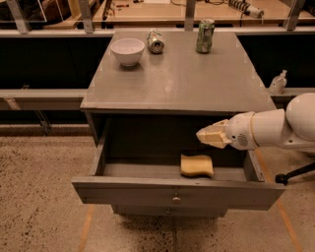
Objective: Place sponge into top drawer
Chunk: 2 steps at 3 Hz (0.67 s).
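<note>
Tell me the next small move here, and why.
Probably draw the gripper back and out, clear of the top drawer: the sponge already lies flat on the drawer floor, and the gripper hangs above it, apart from it.

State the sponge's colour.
Pale yellow; the camera view shows the sponge lying in the open top drawer, with the gripper above it, not touching.

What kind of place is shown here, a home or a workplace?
Probably a robotics lab or workshop: a wooden workbench with tools stands behind the grey cabinet, and the gripper hangs above the sponge in the top drawer.
</note>
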Available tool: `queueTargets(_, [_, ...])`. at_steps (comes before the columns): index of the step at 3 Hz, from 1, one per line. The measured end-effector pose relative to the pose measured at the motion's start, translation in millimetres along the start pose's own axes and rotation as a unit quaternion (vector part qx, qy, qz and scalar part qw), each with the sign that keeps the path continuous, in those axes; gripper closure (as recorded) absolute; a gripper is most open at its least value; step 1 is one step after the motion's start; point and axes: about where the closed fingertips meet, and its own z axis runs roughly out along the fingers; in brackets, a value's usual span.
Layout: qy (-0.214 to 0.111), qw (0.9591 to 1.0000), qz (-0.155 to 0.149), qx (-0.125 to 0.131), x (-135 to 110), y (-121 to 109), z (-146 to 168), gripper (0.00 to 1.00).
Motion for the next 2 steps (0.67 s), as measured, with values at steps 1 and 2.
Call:
queueTargets(1, [-0.024, 0.9991, -0.036, -0.003, -55.7, 12.1, -25.2, 1.0])
queueTargets(2, [-0.03, 0.9986, -0.044, -0.003, -69.1, 12.8, -30.5, 0.86])
